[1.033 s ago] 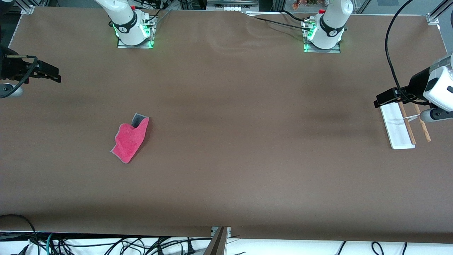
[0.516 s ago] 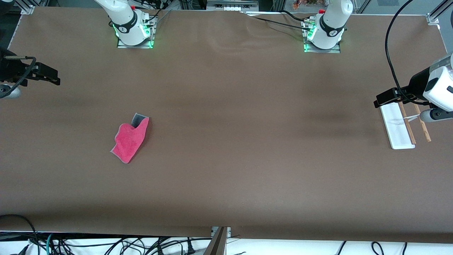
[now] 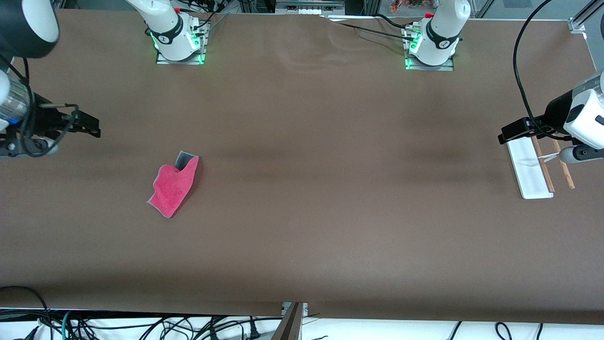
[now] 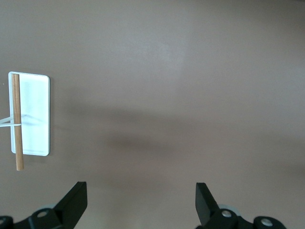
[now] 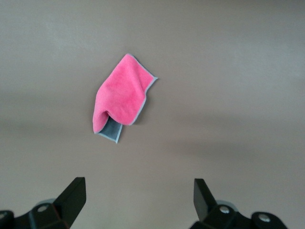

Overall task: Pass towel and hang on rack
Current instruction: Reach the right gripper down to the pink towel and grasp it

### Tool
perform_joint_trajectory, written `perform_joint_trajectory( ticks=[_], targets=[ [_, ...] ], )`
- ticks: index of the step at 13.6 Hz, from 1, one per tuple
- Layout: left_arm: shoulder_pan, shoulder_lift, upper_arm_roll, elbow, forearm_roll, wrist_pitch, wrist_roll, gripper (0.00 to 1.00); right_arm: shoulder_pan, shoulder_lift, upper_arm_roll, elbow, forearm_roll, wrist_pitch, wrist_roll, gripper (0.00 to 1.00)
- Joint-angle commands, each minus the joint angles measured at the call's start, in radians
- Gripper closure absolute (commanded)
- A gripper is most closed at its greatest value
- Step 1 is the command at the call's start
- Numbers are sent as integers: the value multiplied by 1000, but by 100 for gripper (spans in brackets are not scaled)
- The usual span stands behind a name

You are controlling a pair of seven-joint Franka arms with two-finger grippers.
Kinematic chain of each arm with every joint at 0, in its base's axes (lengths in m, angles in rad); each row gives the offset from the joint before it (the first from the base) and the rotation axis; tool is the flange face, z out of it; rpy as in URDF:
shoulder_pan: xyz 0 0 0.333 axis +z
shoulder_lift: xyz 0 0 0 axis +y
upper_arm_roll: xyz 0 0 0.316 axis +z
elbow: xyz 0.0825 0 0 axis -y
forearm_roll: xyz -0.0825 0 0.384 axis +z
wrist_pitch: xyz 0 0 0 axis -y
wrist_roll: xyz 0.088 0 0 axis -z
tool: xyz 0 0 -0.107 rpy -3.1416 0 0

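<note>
- Front view: towel (image 3: pixel 173 186) crumpled flat on table (image 3: pixel 302 189), toward right arm's end, grey underside showing at one corner.
- Right gripper (image 5: pixel 138 202) over bare table near towel, jaws wide, empty.
- Rack (image 3: pixel 535 167) at left arm's end; left gripper (image 4: pixel 141 202) over it, wide, empty.

Right arm runs from its base at upper left of the front view out past the frame's left edge; right gripper (image 3: pixel 89 128) sits at mid-left, up in the air over the counter (image 3: pixel 302 189), fingers (image 5: pixel 71 198) spread wide, nothing between them. Left arm comes in at the frame's right edge; left gripper (image 3: pixel 507 134) hangs at mid-right over the counter, fingers (image 4: pixel 74 202) likewise spread wide and empty.
</note>
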Motion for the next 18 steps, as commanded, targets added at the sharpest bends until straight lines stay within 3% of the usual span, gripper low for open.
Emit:
perform_joint_trajectory(
  ticks=[1, 5, 8, 12, 15, 18],
  targets=[
    [4, 9, 0, 20, -5, -20, 0, 0, 2, 48, 12, -69, 13, 118, 8, 0],
    [4, 9, 0, 20, -5, -20, 0, 0, 23, 161, 23, -137, 21, 310, 9, 0],
    [4, 9, 0, 22, -5, -20, -2, 0, 31, 195, 26, -259, 24, 444, 57, 0],
    [4, 9, 0, 20, -5, -20, 0, 0, 34, 244, 26, -331, 27, 486, 62, 0],
    [4, 9, 0, 20, -5, -20, 0, 0, 31, 255, 20, -436, 27, 595, 63, 0],
    [4, 13, 0, 20, -5, -20, 0, 0, 31, 279, 20, -441, 29, 640, 86, 0]
  ],
)
